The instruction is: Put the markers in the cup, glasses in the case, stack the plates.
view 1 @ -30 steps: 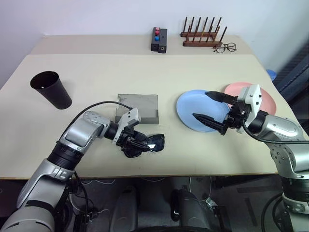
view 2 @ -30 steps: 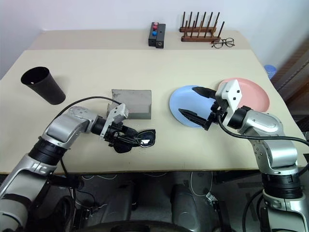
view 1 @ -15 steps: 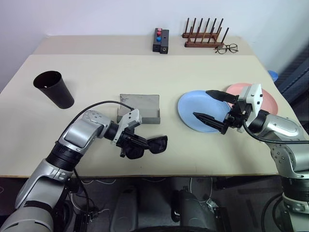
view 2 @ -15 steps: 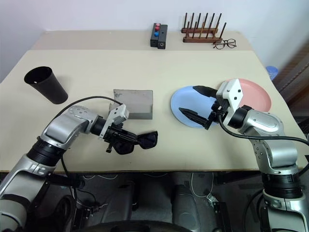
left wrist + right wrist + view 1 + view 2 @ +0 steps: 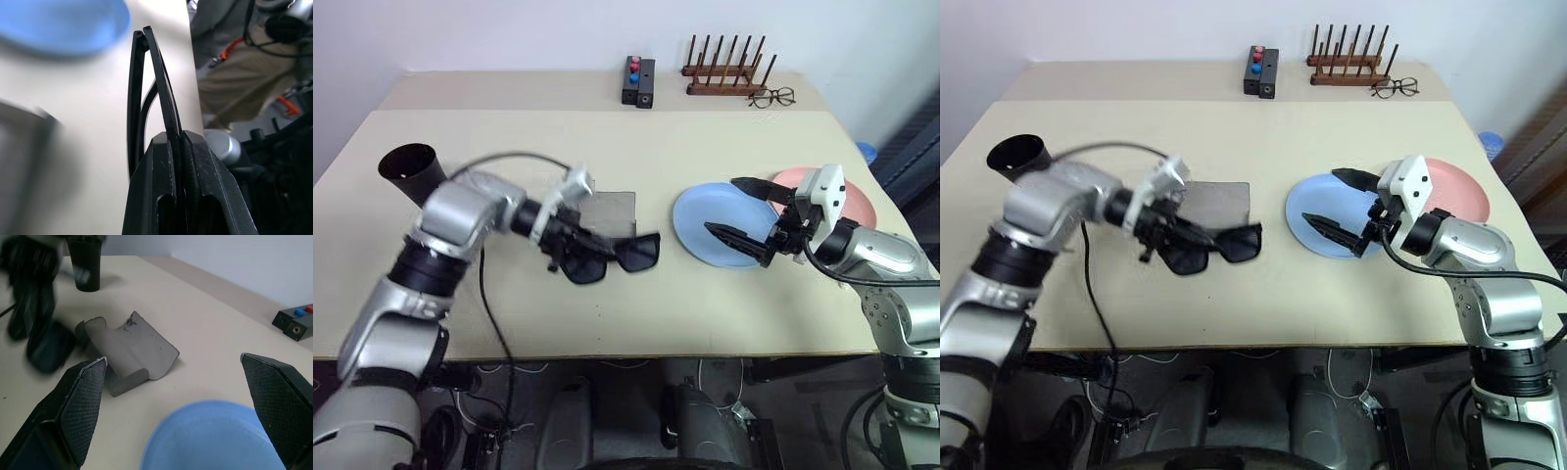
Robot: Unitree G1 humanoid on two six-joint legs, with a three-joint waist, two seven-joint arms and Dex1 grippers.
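Beige table (image 5: 705, 294): left gripper (image 5: 560, 240) clamped on glasses (image 5: 617, 257), held just in front of the open case (image 5: 607, 208). Right gripper (image 5: 736, 210) agape, idle. Next: lower glasses into case.

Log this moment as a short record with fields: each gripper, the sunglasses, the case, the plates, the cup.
left gripper: shut on the sunglasses, holding them above the table
right gripper: open, empty, over the blue plate
case: grey, open, on the table just behind the sunglasses
plates: blue plate and pink plate side by side, not stacked
cup: black, behind the left arm; contents not visible
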